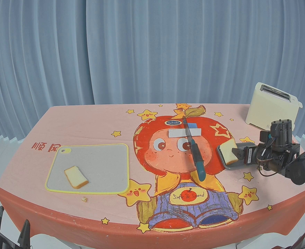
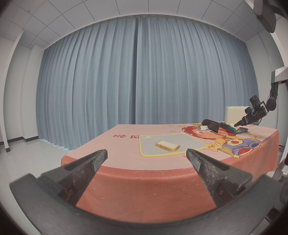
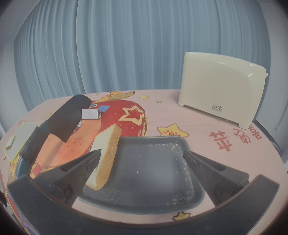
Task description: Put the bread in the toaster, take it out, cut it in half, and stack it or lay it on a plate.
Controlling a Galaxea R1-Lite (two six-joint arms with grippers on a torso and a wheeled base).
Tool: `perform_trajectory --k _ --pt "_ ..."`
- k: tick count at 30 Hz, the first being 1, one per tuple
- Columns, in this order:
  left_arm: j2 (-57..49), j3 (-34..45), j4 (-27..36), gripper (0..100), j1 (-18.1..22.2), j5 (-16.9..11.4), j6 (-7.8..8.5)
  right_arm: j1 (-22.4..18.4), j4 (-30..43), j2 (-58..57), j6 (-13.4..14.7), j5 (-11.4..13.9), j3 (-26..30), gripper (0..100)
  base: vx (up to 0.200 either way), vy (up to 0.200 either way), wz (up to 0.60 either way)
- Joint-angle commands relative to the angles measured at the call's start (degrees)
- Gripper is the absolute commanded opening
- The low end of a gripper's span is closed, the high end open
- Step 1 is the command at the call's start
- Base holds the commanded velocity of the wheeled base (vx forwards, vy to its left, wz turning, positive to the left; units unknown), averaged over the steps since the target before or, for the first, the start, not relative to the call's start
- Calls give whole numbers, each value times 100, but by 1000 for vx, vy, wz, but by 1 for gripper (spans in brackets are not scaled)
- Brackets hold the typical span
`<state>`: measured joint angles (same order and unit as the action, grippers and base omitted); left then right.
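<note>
Tablecloth (image 1: 90, 121) shows red lettering (image 3: 229, 141) beside the small-labelled toaster (image 3: 222, 88)

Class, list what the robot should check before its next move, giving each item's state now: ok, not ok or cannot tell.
1. First pale, tan-crusted bread half in the dark grey rectangular plate: ok, though it leans tilted against the wall.
2. Right gripper free: ok, jaws open.
3. Second bread half plated: not ok, it lies on the grey, yellow-rimmed cutting board.
4. Left gripper free: ok, jaws open, empty.
5. Blue-handled knife set down: ok, it lies on the table between board and plate.
</note>
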<state>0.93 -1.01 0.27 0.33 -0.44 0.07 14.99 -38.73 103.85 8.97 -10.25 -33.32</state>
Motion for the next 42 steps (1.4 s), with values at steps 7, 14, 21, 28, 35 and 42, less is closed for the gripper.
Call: perform_trajectory --k 7,14,21,28,35,42 --pt "-93 101 0 100 2 0 -7 30 -56 91 -159 -38 124 100 0 0 0" --pt "-93 101 0 100 2 0 1 100 -65 56 -133 -29 132 100 0 0 0" --pt "-93 101 0 100 2 0 1 100 -65 -146 -141 -29 115 100 0 0 0" --pt "-93 101 0 100 2 0 10 584 15 -1007 -124 -73 238 100 0 0 0" --pt "-93 101 0 100 2 9 10 1480 164 -1552 -97 -179 405 100 0 29 0" --pt "-93 101 0 100 2 9 1 2069 155 -1719 -89 -232 528 100 0 200 0"
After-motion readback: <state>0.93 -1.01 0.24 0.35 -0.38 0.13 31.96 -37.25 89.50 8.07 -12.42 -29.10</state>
